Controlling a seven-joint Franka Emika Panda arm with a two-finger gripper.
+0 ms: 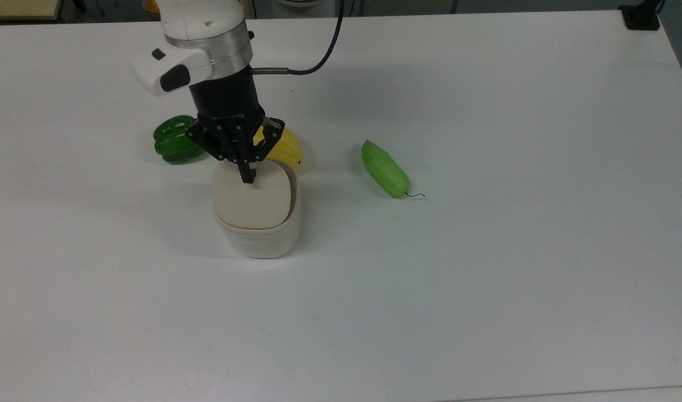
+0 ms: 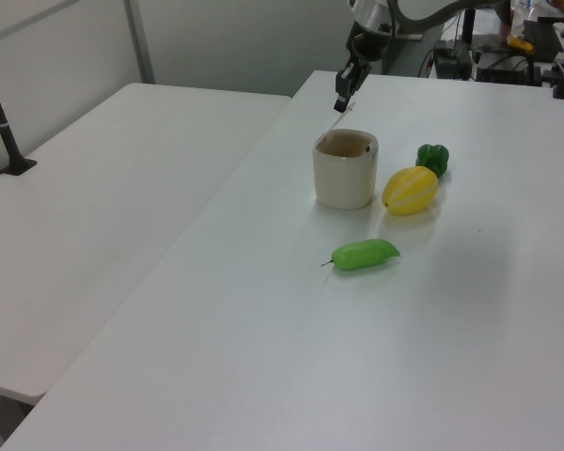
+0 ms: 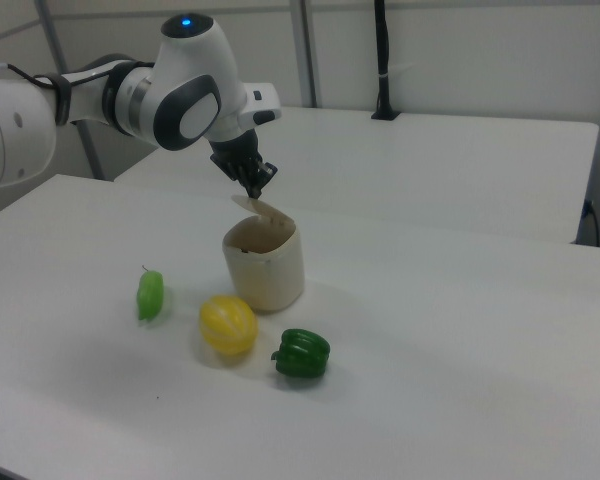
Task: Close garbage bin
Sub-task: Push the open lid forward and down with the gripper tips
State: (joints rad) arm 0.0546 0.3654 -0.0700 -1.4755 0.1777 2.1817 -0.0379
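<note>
End effector [image 1: 247, 174] has its fingers pressed together into one tip, resting on the garbage bin's [image 1: 258, 237] beige lid [image 1: 254, 196] near the free edge. The right view shows that lid [image 3: 262, 208] tilted, not seated yet. The bin sits on the white worktop [image 1: 486, 251], just in front of the yellow melon [image 1: 285, 148] in the top view. My worry: pushing so close to the free edge could let the tip slide off, or tip the light tub.
</note>
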